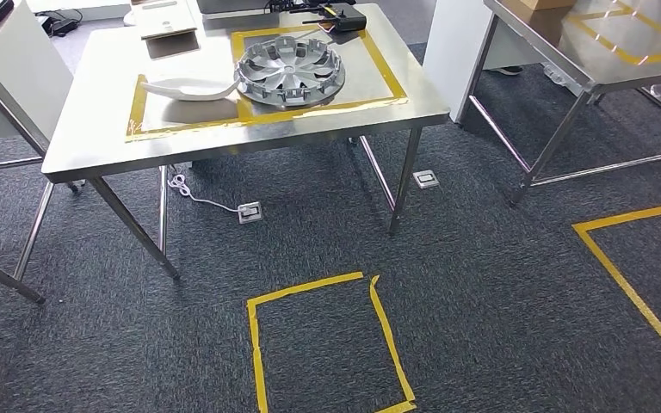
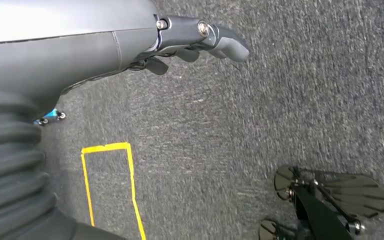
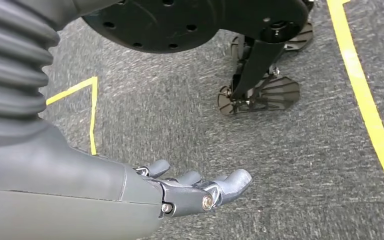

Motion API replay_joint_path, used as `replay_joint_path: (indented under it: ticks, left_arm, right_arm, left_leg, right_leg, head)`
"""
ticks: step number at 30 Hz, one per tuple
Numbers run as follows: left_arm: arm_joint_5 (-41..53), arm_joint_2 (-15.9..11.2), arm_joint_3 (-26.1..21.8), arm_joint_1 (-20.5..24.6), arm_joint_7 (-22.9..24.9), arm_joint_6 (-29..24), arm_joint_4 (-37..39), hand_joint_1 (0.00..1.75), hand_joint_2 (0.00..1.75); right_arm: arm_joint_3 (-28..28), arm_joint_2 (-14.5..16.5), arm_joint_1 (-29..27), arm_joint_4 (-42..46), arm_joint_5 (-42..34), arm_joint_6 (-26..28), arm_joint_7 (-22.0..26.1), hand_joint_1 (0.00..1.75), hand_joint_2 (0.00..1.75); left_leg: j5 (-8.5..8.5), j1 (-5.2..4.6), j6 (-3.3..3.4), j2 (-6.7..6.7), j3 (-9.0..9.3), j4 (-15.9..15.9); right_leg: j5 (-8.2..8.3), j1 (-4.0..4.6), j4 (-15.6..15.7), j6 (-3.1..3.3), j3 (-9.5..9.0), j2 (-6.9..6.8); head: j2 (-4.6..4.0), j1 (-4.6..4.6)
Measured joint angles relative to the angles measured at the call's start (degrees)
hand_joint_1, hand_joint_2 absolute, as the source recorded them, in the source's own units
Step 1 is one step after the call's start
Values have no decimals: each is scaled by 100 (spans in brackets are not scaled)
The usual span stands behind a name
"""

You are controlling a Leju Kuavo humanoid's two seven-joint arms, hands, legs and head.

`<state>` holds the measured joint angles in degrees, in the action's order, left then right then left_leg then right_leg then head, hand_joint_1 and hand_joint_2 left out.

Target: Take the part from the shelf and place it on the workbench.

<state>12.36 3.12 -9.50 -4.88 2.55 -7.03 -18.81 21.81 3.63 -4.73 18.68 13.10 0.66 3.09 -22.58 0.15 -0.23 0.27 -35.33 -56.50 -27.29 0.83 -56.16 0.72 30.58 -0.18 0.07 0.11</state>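
Counted: three steel-legged tables [image 1: 250, 129] [image 1: 568, 52], one hubcap [image 1: 291, 71], one white part [image 1: 188, 87], two floor sockets [image 1: 250, 212] [image 1: 427, 179].

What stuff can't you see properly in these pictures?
- The second table, head view: cut off by the top and right edges.
- The black device on the table, head view: too small to identify.
- The left hand, left wrist view: its fingers are mostly hidden behind the thumb and grey cover.
- The right hand, right wrist view: the palm side faces away.
- The white part and wheel cover, head view: undersides hidden.
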Motion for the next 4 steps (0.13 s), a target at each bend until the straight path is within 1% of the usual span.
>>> replay_joint_path:
  ticks: [4]
  left_arm:
    - [-332,-74,199,-86,-67,182,-91,0,0]
  right_arm:
    - [-533,-78,-94,76,-351,-15,-85,0,0]
  left_leg:
    - [-1,0,0,0,0,0]
  right_leg:
    - [0,0,0,0,0,0]
  head:
    - [0,0]
